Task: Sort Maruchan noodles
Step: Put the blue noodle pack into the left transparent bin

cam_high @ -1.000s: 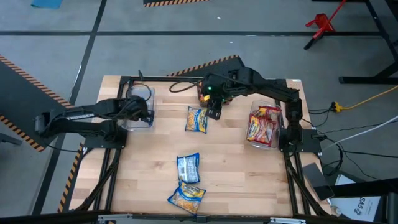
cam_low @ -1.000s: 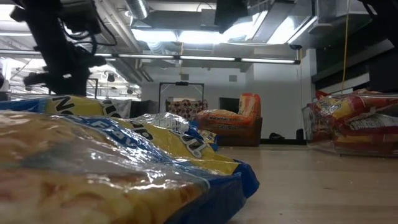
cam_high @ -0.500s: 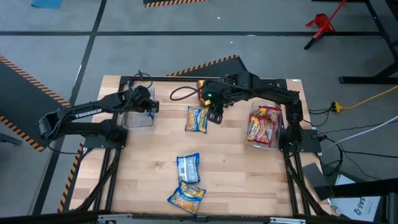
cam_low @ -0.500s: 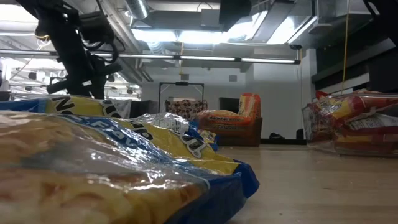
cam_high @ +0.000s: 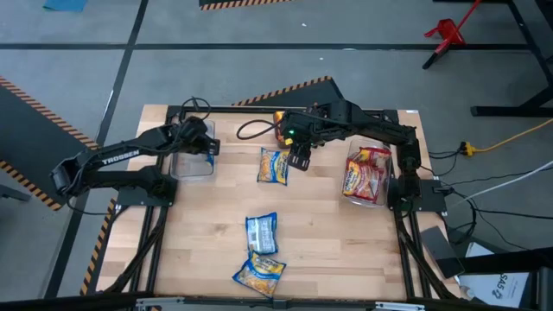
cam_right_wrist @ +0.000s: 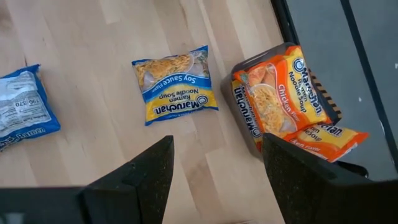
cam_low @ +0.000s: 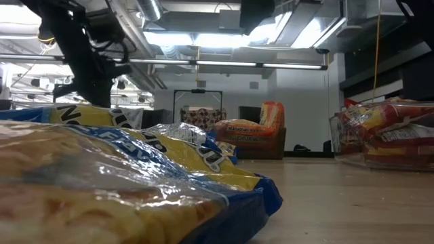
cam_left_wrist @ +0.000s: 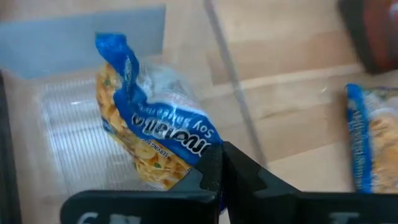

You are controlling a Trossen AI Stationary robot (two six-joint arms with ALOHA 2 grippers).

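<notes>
My left gripper [cam_high: 207, 147] [cam_left_wrist: 219, 169] is over the clear bin [cam_high: 192, 164] at the table's left, shut on a blue-and-yellow noodle packet [cam_left_wrist: 146, 127]. My right gripper [cam_high: 298, 157] [cam_right_wrist: 214, 186] hovers open above the table's middle. It is just right of a loose blue-and-yellow packet [cam_high: 274, 166] [cam_right_wrist: 174, 84] lying flat. Orange packets [cam_high: 282, 123] [cam_right_wrist: 280, 99] stand in a dark box at the far edge. Two more blue-and-yellow packets [cam_high: 262, 231] [cam_high: 259, 272] lie flat near the near edge. My left gripper pinches the blue-and-yellow packet by one end [cam_left_wrist: 205, 155] between its two fingers, coming from above. The packet hangs below the fingers, inside the clear bin's walls [cam_left_wrist: 233, 106]. Whether its lower end [cam_left_wrist: 112, 46] touches the bin's floor I cannot tell.
A clear bin [cam_high: 367, 177] [cam_low: 383, 135] at the table's right holds red-and-silver packets. A black cable [cam_high: 251, 130] loops by the far edge. Bare wood lies between the middle packets and both side bins. The low view is filled by a near packet [cam_low: 135, 183].
My left arm has risen and carried its gripper a little toward the far edge over the clear bin, and has just shut on the packet, still moving. My right gripper has barely shifted.
</notes>
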